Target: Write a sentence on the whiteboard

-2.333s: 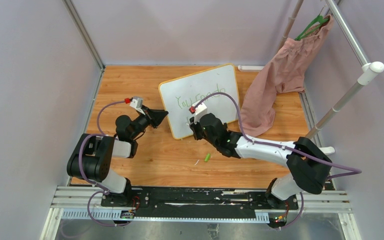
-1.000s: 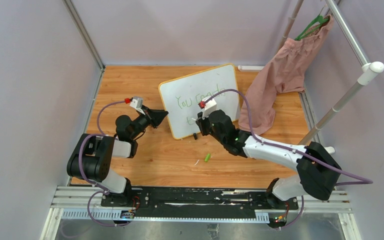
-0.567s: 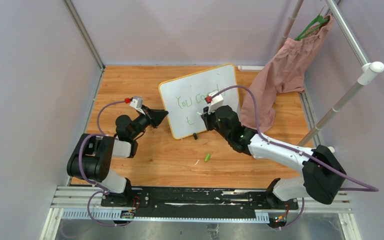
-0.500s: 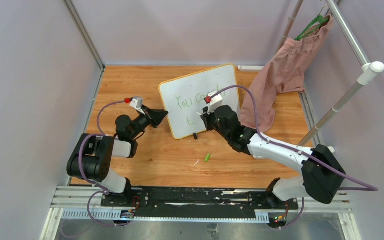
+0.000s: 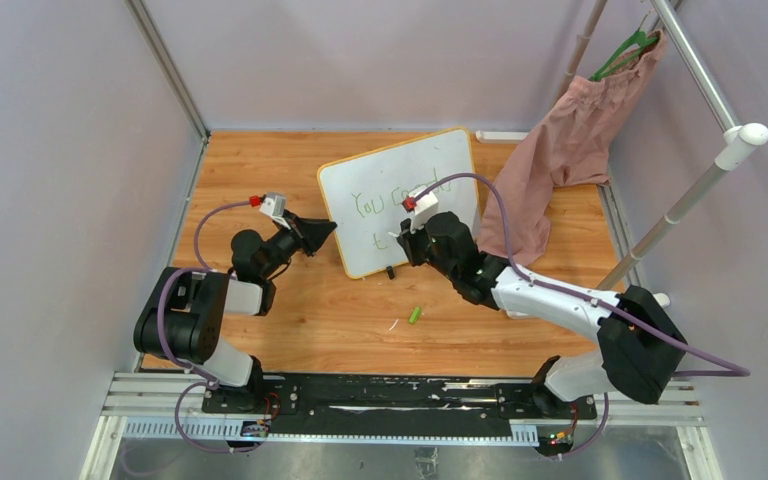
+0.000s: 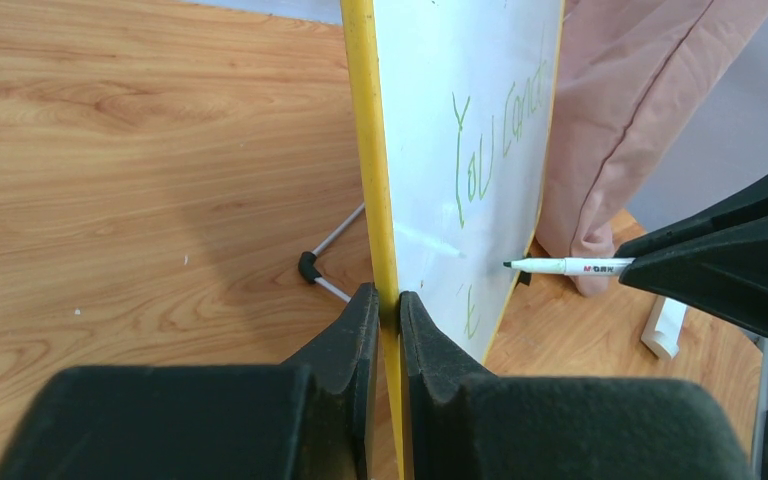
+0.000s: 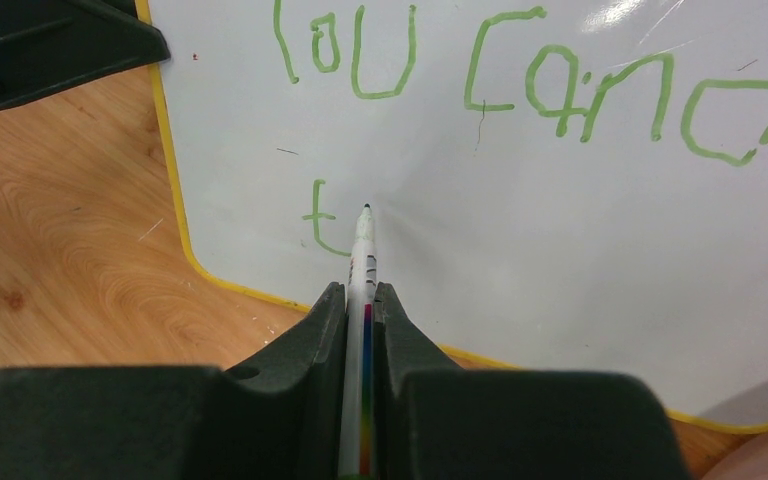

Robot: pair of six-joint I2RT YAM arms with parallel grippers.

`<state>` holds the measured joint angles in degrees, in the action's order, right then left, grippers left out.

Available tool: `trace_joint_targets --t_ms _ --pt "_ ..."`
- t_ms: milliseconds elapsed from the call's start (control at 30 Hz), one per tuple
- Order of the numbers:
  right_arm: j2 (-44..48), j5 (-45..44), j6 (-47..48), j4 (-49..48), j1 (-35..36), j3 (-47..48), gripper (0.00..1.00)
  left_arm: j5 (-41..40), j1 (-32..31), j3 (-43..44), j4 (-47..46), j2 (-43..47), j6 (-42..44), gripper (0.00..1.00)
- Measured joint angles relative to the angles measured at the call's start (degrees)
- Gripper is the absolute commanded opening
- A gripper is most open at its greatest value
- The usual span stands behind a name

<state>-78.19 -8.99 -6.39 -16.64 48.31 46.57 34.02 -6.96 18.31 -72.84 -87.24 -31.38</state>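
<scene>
The right claw [image 7: 360, 295] is closed on a thin marker [image 7: 363, 250], which sticks out straight ahead between the two fingers, its long axis pointing away from the arm at the face of the whiteboard [image 7: 560, 250]. The board stands tilted in the middle of the table [image 5: 290, 330], and the left claw [image 6: 388, 300] is clamped on its yellow left rim, about halfway up, so this arm steadies and the right one writes. Of the sentence [image 7: 556, 105], the upper line is written in green, and on the lower line only a "t" [image 7: 317, 218] shows. The marker tip is just to the right of this "t"; whether it touches the surface cannot be told. The next letter probably belongs exactly there, and the white space to the right is free. A pink cloth [image 5: 550, 170] hangs from a rack [image 5: 695, 185] at the board's right edge, well apart from the tip. A black clip foot [image 5: 390, 271] and a small green piece [image 5: 414, 315] lie nearer on the table, below the right arm and not in the way.
</scene>
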Motion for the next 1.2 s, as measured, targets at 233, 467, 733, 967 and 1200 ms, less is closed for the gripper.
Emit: trace_joint_targets --t_ms 233,467,733,967,1200 --pt "0.0 0.7 0.0 0.0 0.0 0.0 0.00 0.0 0.0 0.0 0.0 0.0 0.0 0.00" --pt "0.2 1.1 0.0 0.4 0.0 -2.0 0.00 0.0 0.0 0.0 0.0 0.0 0.0 0.00" --pt "0.2 1.1 0.0 1.3 0.0 -3.3 0.00 0.0 0.0 0.0 0.1 0.0 0.0 0.00" --pt "0.2 1.1 0.0 1.3 0.0 -3.3 0.00 0.0 0.0 0.0 0.1 0.0 0.0 0.00" --pt "-1.4 1.1 0.0 1.3 0.0 -3.1 0.00 0.0 0.0 0.0 0.1 0.0 0.0 0.00"
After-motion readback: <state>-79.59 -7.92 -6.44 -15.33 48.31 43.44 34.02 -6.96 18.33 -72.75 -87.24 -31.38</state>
